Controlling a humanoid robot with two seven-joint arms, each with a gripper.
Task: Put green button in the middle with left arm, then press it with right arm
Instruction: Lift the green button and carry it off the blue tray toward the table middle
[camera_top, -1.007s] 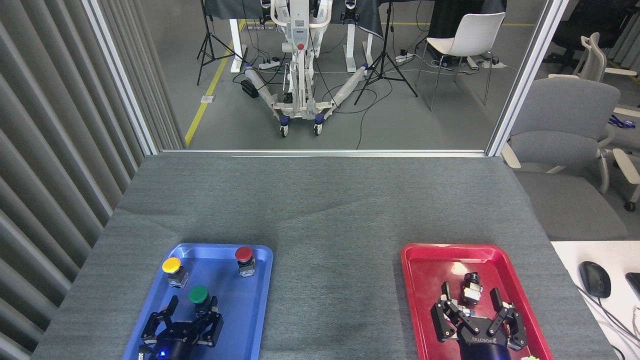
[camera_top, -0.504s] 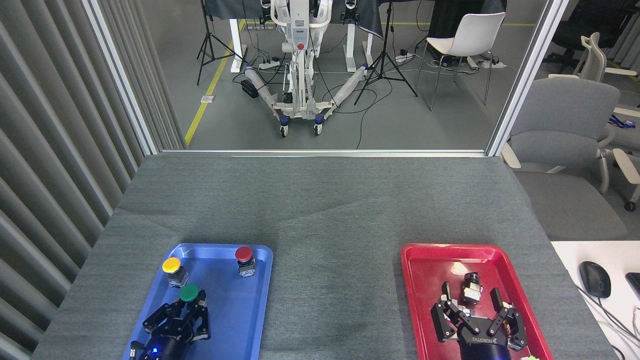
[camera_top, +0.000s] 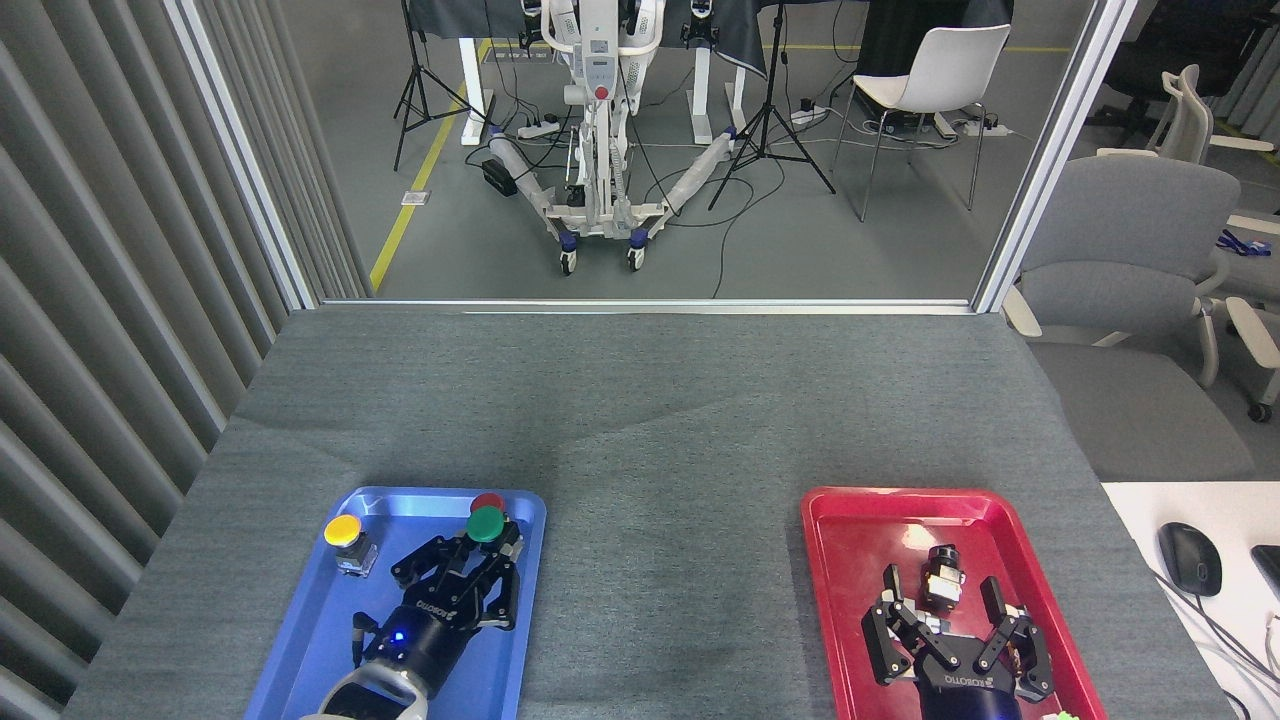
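The green button (camera_top: 486, 523) is held up over the blue tray (camera_top: 318, 610), near its far right corner, in front of the red button (camera_top: 487, 501). My left gripper (camera_top: 470, 558) is shut on the green button below its cap. The middle (camera_top: 670, 520), plain grey cloth between the two trays, is bare. My right gripper (camera_top: 945, 612) rests over the red tray (camera_top: 850, 530) with its fingers spread open, holding nothing; a small black-and-silver part (camera_top: 942, 577) lies just beyond its fingertips.
A yellow button (camera_top: 345, 537) stands at the far left of the blue tray. A computer mouse (camera_top: 1189, 558) lies on a white desk at the right. The table's far edge (camera_top: 640, 308) meets a glass partition.
My left gripper closed on the green button, lifted it, and carried it right and away from me across the blue tray. The right gripper has not moved.
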